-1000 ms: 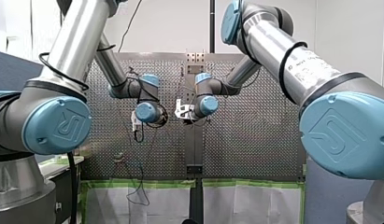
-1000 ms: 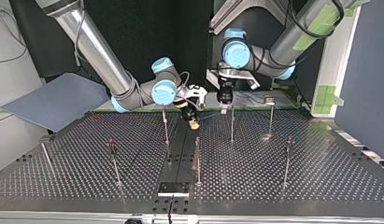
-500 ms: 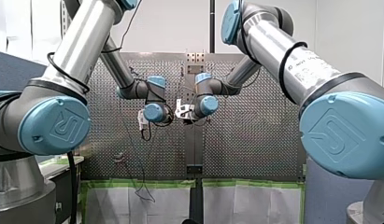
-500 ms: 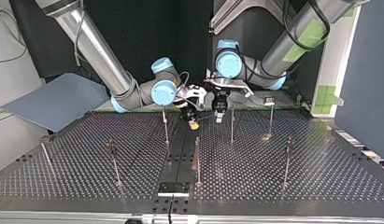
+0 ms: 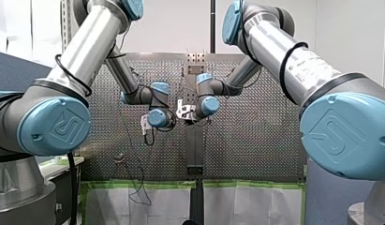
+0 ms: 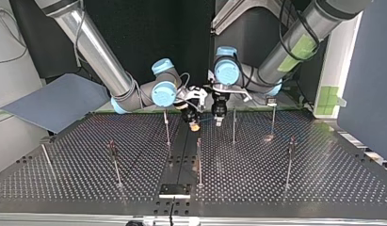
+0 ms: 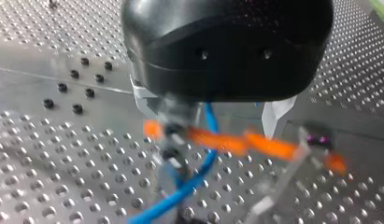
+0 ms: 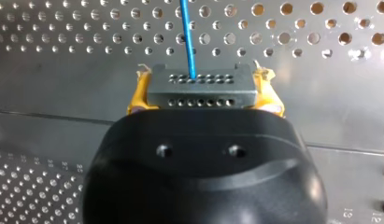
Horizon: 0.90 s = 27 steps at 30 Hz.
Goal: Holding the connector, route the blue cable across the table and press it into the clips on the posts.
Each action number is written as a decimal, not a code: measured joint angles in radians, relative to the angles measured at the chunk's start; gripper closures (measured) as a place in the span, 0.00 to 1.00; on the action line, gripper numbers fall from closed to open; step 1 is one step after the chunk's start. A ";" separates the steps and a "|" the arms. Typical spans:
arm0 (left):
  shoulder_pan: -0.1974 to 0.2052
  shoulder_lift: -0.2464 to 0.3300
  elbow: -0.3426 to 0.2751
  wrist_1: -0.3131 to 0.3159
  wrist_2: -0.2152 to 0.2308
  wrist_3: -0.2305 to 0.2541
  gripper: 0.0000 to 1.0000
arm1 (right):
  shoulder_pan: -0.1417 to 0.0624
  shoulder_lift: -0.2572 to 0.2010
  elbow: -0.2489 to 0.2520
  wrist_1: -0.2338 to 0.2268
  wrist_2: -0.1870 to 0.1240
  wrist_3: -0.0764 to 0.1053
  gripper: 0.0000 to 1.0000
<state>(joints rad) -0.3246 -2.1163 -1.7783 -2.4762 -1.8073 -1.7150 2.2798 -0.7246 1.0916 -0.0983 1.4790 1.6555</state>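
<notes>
So, connector: a grey rectangular connector [image 8: 200, 88] with two rows of small holes lies crosswise between the yellow pads [image 8: 137, 95] of my right gripper [image 8: 202, 91].
Right gripper: it is clamped on the connector, one pad on each short end, above the perforated metal table [image 8: 63, 98].
Blue cable: a thin blue cable [image 8: 187, 32] leaves the upper row of holes and runs straight ahead of this gripper, over the table. In the left wrist view it comes down between the fingers of the other gripper and bends away below them.
Left gripper: my left gripper [image 7: 209, 114] has a black body and pale metal fingers [image 7: 144, 100]. The fingers stand apart and the cable passes between them, nearer to one. If it touches that finger, I cannot tell.
Orange streak: a blurred orange streak [image 7: 269, 145] crosses under the left gripper. What it is, I cannot tell.
Place: in the top view both grippers hang just beside each other at the far middle of the table.
Posts: thin upright metal posts [image 6: 198, 162] stand well apart on the table. The two grippers are between two of the far ones.
</notes>
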 joint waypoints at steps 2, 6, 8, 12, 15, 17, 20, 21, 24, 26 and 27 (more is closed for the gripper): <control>0.001 -0.007 0.006 0.001 -0.011 -0.001 0.00 | -0.001 0.000 0.000 0.000 0.000 0.000 1.00; -0.001 -0.011 0.009 0.000 -0.038 -0.001 0.03 | -0.002 0.000 0.000 0.000 0.000 0.000 1.00; -0.003 -0.011 0.010 -0.002 -0.057 -0.001 0.32 | -0.002 0.000 0.000 0.000 0.000 0.000 1.00; -0.007 -0.012 0.010 -0.003 -0.095 -0.001 0.64 | -0.002 0.000 0.000 0.000 0.000 0.000 1.00; -0.012 -0.012 0.010 -0.002 -0.114 -0.001 0.96 | -0.002 0.000 0.000 0.000 0.000 0.000 1.00; -0.015 -0.012 0.010 -0.002 -0.119 -0.001 1.00 | -0.002 0.000 0.000 0.000 0.000 0.000 1.00; -0.018 -0.012 0.010 -0.002 -0.121 -0.002 1.00 | -0.002 0.000 0.000 0.000 -0.001 -0.001 1.00; -0.019 -0.012 0.010 -0.002 -0.121 -0.002 1.00 | -0.002 0.000 0.000 0.000 -0.001 -0.001 1.00; -0.020 -0.012 0.010 -0.005 -0.124 -0.002 1.00 | -0.002 0.000 -0.001 0.002 -0.001 -0.003 1.00; -0.022 -0.011 0.010 -0.010 -0.126 -0.003 1.00 | -0.002 0.000 -0.001 0.002 -0.002 -0.004 1.00; -0.023 -0.011 0.010 -0.013 -0.126 -0.003 1.00 | -0.002 0.000 -0.001 0.003 -0.002 -0.005 1.00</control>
<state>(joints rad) -0.3476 -2.1271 -1.7683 -2.4893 -1.9334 -1.7176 2.2773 -0.7250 1.0909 -0.0951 1.4774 1.6501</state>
